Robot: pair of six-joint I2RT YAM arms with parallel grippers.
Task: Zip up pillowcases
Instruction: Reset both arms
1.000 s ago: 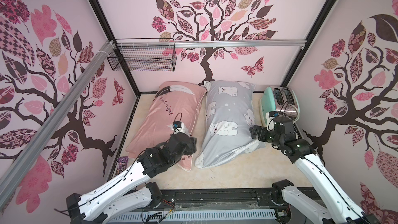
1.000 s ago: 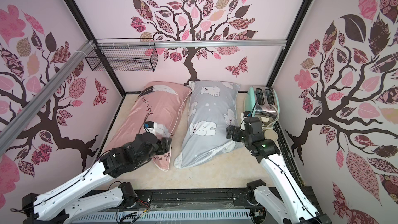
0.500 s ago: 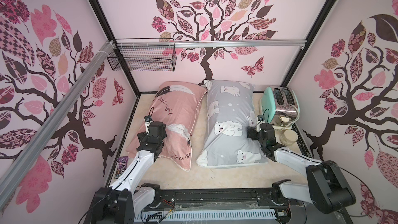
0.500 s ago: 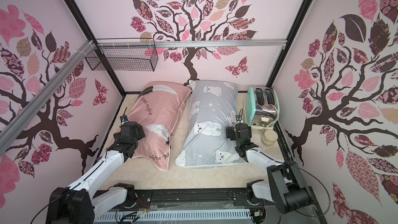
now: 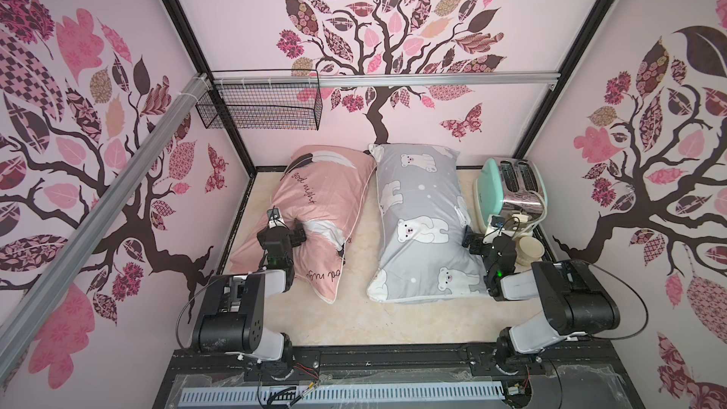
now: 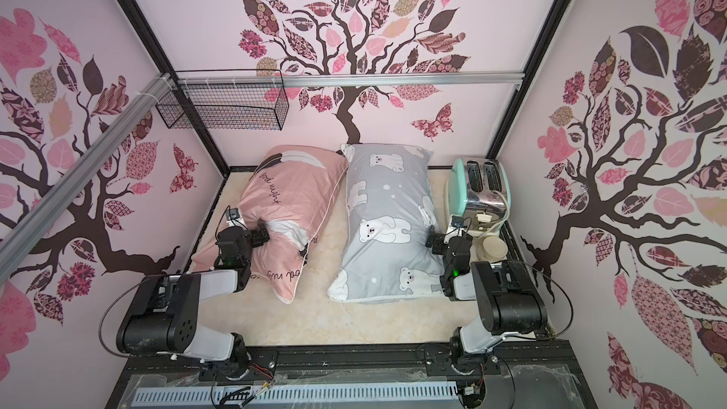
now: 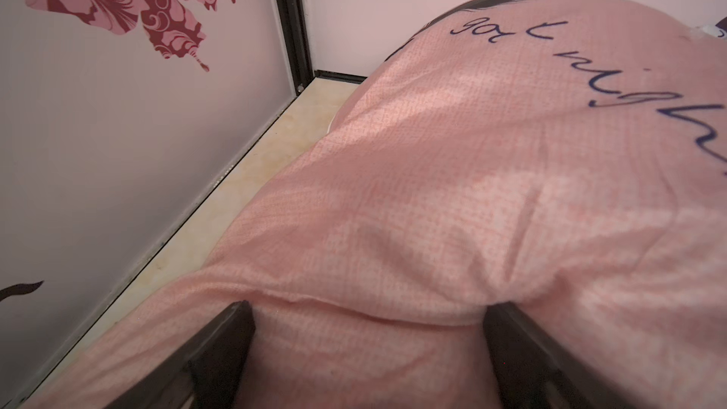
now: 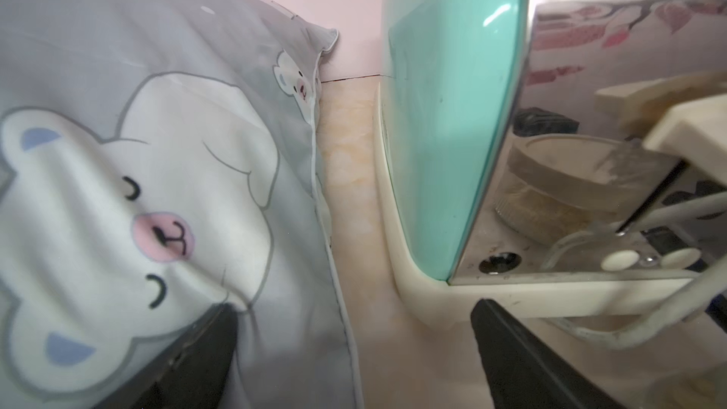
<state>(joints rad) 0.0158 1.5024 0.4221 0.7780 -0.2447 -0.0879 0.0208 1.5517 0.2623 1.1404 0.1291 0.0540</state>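
Left pincer [image 7: 366, 308] spread against the pink pillowcase [image 5: 326, 198], right pincer [image 8: 356, 304] spread at the grey pillowcase [image 5: 421, 206] edge, holding nothing; neither case gapes open, so zipping looks done.

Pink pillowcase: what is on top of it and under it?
The left gripper sits on the pink pillowcase, jaws open, fingers pressed into the fabric. Underneath, the cream tabletop shows only around its edges; the rest is covered.
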